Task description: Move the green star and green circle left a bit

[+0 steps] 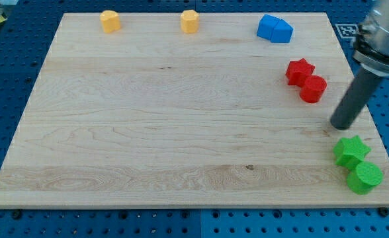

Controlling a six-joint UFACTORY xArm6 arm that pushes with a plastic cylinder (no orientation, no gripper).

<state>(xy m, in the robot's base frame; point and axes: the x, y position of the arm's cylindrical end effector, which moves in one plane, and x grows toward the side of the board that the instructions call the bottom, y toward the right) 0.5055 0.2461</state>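
tool tip (343, 124), bare, just above bright green star (350, 150) touching green circle (364, 177)

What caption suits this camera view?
My tip sits just above the green star and green circle.

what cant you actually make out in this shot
- Arm: camera view, cut off by the view's top and right edges; only the rod and part of the wrist show.
- My tip: just above the green star; touching or apart, cannot tell.
- Green circle: far side hidden by its own body.
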